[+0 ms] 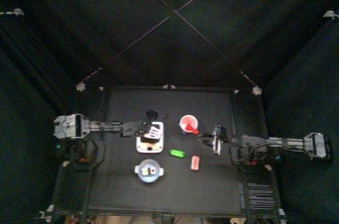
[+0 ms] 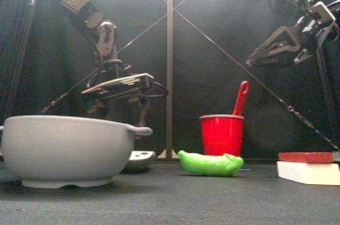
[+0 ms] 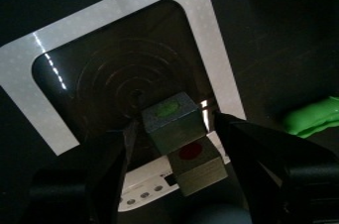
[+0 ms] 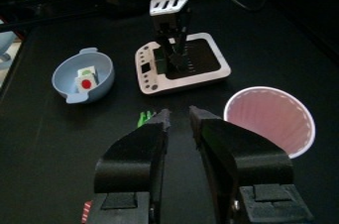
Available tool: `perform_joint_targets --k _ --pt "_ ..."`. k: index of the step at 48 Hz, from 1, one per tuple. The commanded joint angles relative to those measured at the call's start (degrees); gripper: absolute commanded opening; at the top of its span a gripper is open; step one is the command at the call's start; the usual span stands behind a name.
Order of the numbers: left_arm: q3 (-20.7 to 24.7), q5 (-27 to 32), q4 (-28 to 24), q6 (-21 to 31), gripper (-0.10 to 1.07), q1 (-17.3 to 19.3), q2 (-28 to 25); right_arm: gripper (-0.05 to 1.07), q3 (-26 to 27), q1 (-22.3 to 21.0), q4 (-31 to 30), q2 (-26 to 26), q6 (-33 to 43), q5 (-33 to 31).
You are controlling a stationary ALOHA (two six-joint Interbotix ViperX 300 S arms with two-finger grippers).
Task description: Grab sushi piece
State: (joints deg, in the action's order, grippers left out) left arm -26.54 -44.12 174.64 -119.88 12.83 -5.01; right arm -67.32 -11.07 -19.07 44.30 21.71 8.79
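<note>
Left claw (image 3: 172, 134), spread wide, straddles the sushi piece (image 3: 183, 151) on the white board (image 3: 54, 64).
Closing off-centre could tip or push the piece across the board; the right claw (image 4: 181, 119), partly open, rests well off the board.

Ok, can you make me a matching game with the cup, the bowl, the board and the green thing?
Things:
1. cup
2. bowl
3. board
4. green thing

Clues:
A. right under the open left gripper
B. has little white and red bits inside
C. red, with a red stick poking out of it
D. lies flat on the table, just in front of the cup

Pairs: 1-C, 2-B, 3-A, 4-D
</note>
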Motion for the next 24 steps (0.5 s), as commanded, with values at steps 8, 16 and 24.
perform_joint_targets --k 8,16,24 --pt "1.5 0.2 0.0 0.0 0.93 0.3 0.1 0.66 0.6 -0.1 0.0 -0.1 -0.1 0.2" --pt "1.5 0.2 0.0 0.0 0.81 0.3 0.2 0.66 0.6 -0.1 0.0 0.0 -0.1 0.2" --pt "1.5 -0.1 -0.7 -0.4 0.68 0.0 0.6 0.66 0.5 -0.1 0.0 -0.1 -0.1 0.2"
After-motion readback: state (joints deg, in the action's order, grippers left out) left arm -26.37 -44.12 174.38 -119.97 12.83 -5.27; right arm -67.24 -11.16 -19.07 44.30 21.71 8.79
